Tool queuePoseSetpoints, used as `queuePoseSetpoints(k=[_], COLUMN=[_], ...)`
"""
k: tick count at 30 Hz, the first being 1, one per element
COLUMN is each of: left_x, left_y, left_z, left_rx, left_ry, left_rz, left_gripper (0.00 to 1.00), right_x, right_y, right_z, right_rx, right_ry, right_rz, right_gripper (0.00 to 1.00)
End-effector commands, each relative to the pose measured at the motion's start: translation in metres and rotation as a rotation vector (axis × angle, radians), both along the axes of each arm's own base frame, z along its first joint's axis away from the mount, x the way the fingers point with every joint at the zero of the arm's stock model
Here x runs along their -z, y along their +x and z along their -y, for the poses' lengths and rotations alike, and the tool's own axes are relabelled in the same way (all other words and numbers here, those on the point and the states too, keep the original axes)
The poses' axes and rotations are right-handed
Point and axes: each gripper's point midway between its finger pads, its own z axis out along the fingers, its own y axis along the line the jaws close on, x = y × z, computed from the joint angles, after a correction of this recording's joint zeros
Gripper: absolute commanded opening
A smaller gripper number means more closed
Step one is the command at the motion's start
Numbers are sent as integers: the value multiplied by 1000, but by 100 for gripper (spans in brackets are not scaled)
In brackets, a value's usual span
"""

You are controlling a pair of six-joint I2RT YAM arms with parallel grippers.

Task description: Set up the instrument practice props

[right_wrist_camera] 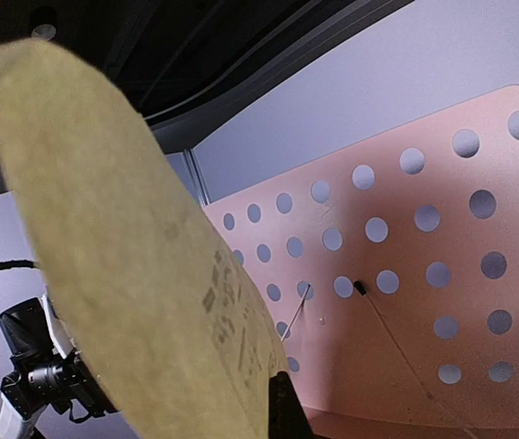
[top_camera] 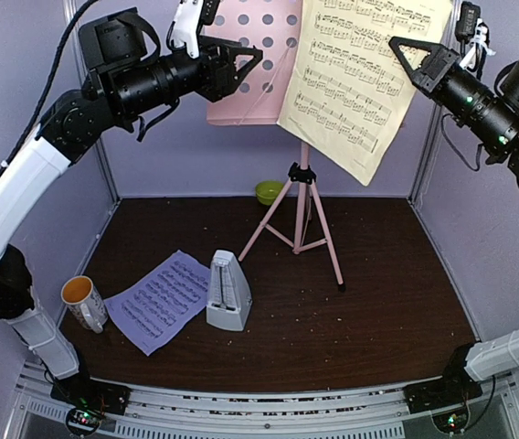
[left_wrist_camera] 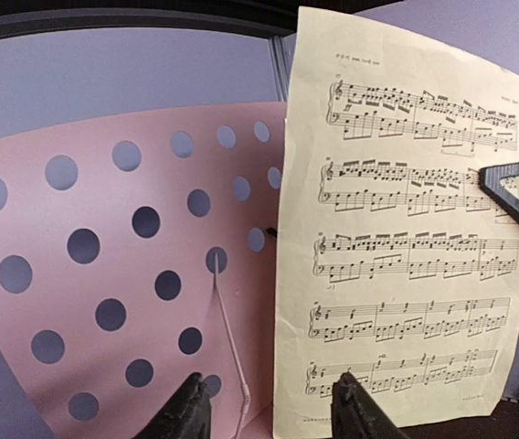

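Right gripper (top_camera: pixel 401 48) pinches right edge of yellow sheet (top_camera: pixel 360 82), upper centre of frame. Sheet long axis tilted off vertical, left edge overlapping desk (top_camera: pixel 259 108). Left gripper (top_camera: pixel 252 64) half-open, empty, left of sheet.

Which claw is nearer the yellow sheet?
Right. The right claw is shut on the right edge of the sheet; the left claw hangs open beside its left edge, in front of the pink desk.

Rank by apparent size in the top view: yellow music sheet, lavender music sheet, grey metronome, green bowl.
1. yellow paper music sheet, raised nearer the camera
2. lavender paper music sheet
3. pale-grey pyramid metronome
4. small lime-green bowl
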Motion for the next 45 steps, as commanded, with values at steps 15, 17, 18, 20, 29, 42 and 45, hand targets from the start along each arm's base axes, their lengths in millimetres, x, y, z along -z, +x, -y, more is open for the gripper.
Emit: queuePoseSetpoints(k=[15,17,18,20,29,42,45], left_x=[9,13,14,15,27,21,22], left_y=[65,68,69,73,93,90,89], left_z=[27,30,31,31,30,24,22], left_rx=[-201,-205,-208,-227,-332,-341,-341], left_ry=[97,102,104,104,139,114,122], left_rz=[96,93,94,98,98,102,105], left_gripper=[51,51,51,51,39,8,0], right_x=[-9,-12,-12,-13,-14,-12,-12], right_y=[46,44,44,43,42,46,47], right_z=[20,19,19,19,20,22,25], right_rx=[157,150,150,154,158,190,205], right_ry=[-34,-43,-47,-54,-58,-73,-78], right_rz=[20,40,48,57,68,67,66], right_gripper=[0,0,0,0,0,0,0])
